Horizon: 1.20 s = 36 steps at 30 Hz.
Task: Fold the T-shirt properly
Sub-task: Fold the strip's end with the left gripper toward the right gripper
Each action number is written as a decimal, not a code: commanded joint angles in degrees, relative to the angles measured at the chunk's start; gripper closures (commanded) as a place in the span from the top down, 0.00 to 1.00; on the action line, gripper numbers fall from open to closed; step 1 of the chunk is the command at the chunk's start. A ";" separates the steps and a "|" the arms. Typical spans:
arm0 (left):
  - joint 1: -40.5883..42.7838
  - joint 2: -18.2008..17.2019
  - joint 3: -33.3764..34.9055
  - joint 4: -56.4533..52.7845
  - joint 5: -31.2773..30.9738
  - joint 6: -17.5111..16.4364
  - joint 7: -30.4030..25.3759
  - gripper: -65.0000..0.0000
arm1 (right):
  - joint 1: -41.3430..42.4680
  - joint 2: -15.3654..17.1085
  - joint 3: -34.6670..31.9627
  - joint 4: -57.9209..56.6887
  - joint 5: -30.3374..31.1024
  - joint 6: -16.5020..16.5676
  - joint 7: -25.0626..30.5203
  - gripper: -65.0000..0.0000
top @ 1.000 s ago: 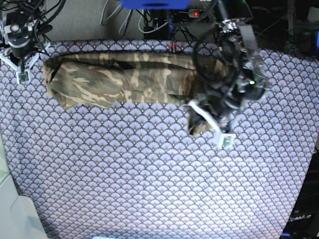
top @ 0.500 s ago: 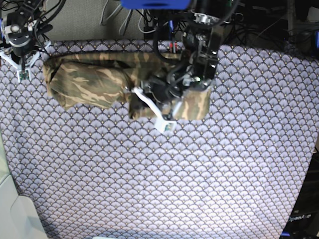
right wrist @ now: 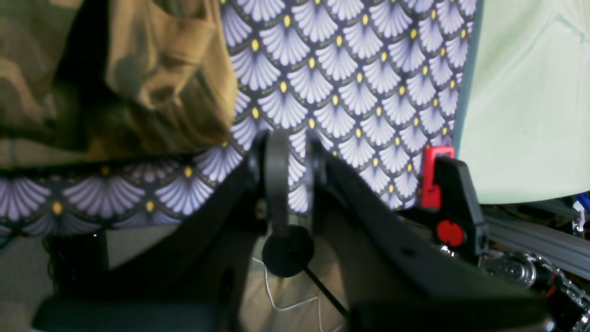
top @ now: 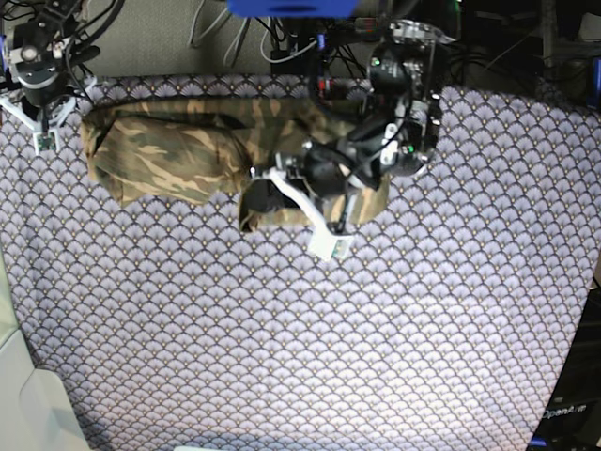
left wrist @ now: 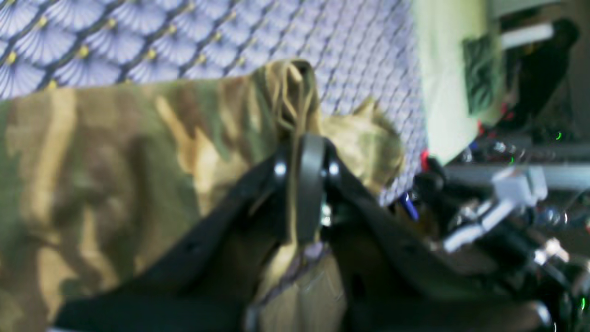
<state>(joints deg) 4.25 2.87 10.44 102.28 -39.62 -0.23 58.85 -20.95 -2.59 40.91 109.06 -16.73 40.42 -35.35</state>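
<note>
The shirt point(top: 188, 155) lies as a long band across the far side of the tablecloth point(top: 282, 357), its one end bunched near the corner where your right gripper point(top: 42, 127) waits, its other end lifted and doubled toward the middle under the left arm. Your left gripper point(left wrist: 304, 184) is clenched on a gathered pinch of the shirt point(left wrist: 115, 161); the wrist view shows several thin layers of cloth squeezed into a ridge between the jaws. Your right gripper point(right wrist: 288, 170) stands just off the shirt's end with its jaws nearly together and only tablecloth point(right wrist: 350, 83) between them, so it grips nothing. Judge the shirt as light, soft and wholly limp: it will not keep any shape, it sags and drags from whatever point you lift, and stacked layers can slide on each other. The patterned cloth beneath looks smooth, so expect the lower layers to creep if you pull sideways. It is not fragile, so a firm pinch does no harm. Take hold at an edge or corner through all layers at once, not in the middle of a panel. The bunched end by your right gripper looks untidy and is the likeliest place for a crooked fold; pinch its outer corner there
</note>
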 commanded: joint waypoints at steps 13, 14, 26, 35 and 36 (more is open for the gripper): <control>-2.54 -0.46 4.02 -7.29 0.45 -0.43 -0.52 0.00 | 0.51 -0.62 0.37 0.79 0.07 -0.42 0.67 0.08; -3.24 -0.54 5.43 -8.70 1.15 -0.43 -0.78 0.00 | 0.51 -0.62 0.37 0.79 0.07 -0.42 0.67 0.08; -7.81 -3.89 16.07 -9.93 1.33 -0.34 -0.43 0.16 | 0.60 -0.62 0.28 0.79 0.07 -0.42 0.67 0.20; -7.90 -7.49 15.81 -0.96 1.86 -0.25 -0.52 0.35 | 0.86 -0.62 0.11 0.88 0.07 -0.42 0.67 0.20; -7.90 -7.93 15.45 -0.43 1.86 -0.25 -0.96 0.35 | 0.86 -0.62 0.11 0.88 0.07 -0.42 0.67 0.20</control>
<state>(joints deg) -2.74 -5.23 26.22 100.66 -37.12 -0.16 58.94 -20.03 -3.66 40.80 109.06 -16.75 40.45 -35.57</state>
